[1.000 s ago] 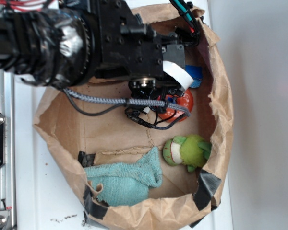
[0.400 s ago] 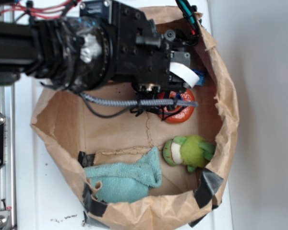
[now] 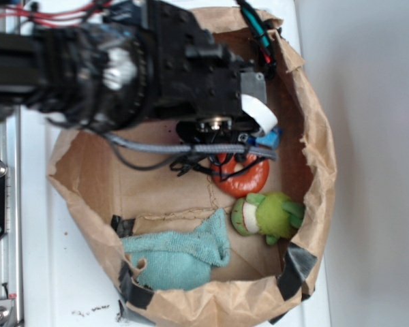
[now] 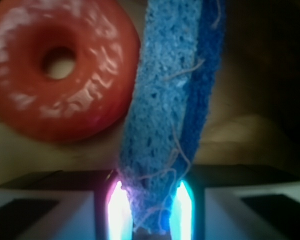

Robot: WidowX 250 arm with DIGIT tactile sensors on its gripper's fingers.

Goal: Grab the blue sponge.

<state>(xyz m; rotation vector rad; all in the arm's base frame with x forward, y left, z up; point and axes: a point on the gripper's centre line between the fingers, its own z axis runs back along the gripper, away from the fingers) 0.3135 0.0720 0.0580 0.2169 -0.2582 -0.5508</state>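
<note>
The arm [image 3: 123, 68] reaches in from nine o'clock over the bag [image 3: 313, 170]. Its end effector [image 4: 150, 210] is closed on the sponge [image 4: 165, 100], with the ring [image 4: 60, 65] at its ten o'clock.

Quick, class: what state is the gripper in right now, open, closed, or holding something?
Gripper: closed on the blue sponge, which is pinched at one end between the jaws, beside the red ring.

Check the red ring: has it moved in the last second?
Yes. The red ring has slid down the exterior image toward the green plush, which stayed put; the gap between them has nearly closed.
</note>
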